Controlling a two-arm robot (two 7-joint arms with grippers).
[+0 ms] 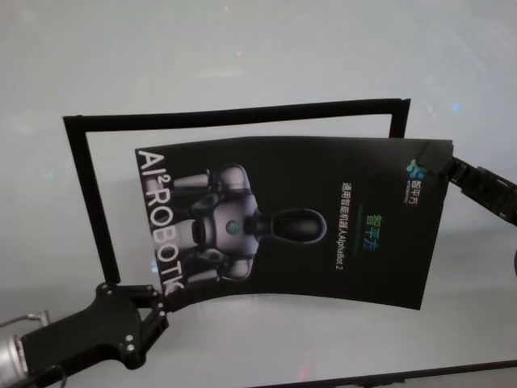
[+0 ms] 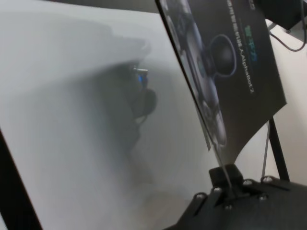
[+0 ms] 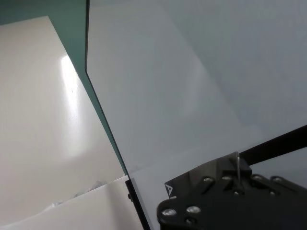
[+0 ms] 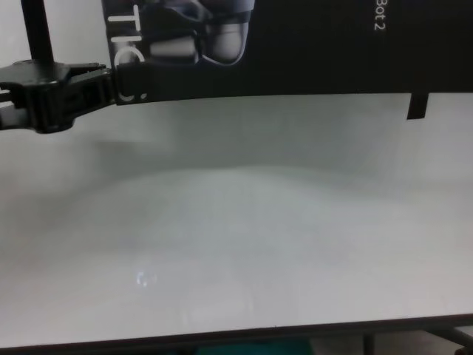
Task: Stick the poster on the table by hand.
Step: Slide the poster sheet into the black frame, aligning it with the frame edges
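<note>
Clearly legible on the poster (image 1: 323,218) are big outlined letters reading "AI² ROBOTIC" along its left side, a line of white text ending in "AlphaBot 2" running near the middle beside some green characters, and a small green-blue logo with white characters in the far right corner; a grey-white robot figure fills the area between the letters and the text. In the chest view only "Bot 2" and parts of the outlined letters show. The sheet is held above the table (image 1: 242,65), bowed so that its near edge curves, and it overlaps the right part of a frame of narrow black tape strips (image 1: 89,194) laid on the white surface. The left gripper (image 1: 166,305) reaches in from the near left and has its fingers pressed together on the poster's near left corner, the thin edge of the sheet caught between them in the left wrist view. The right gripper (image 1: 454,166) comes in from the right and pinches the far right corner by the logo; its own wrist camera shows the sheet's edge standing up from between the closed fingertips, with the white surface of the table above.
</note>
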